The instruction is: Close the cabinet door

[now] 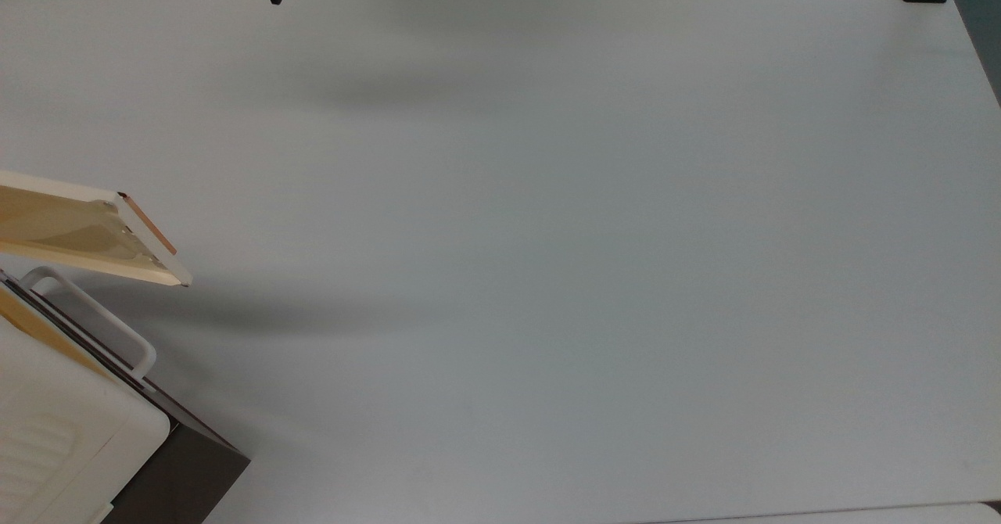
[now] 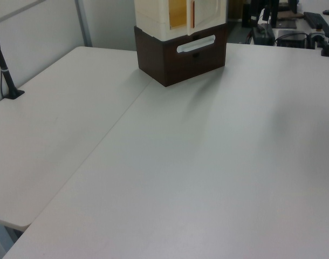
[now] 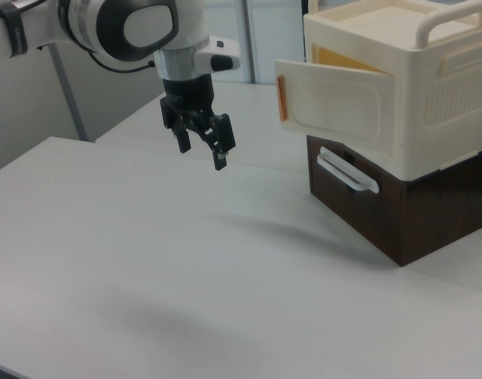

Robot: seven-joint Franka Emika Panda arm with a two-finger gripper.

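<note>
Cabinet door [image 3: 336, 106], a flat cream panel with a copper-orange bar handle [image 3: 282, 98], stands ajar at three o'clock of the black end effector [image 3: 203, 144], whose spread fingers should push its outer face squarely toward the cream-and-brown cabinet [image 3: 415, 118].

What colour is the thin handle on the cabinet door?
Copper-orange: the handle runs along the free edge of the cabinet door, clearest in the top view.

The arm [image 3: 107, 28] reaches in from the right view's upper left, its wrist bent so the gripper [image 3: 201, 148] points down and hangs in the air. Its two black fingers [image 3: 222, 140] stand apart, holding nothing.
</note>
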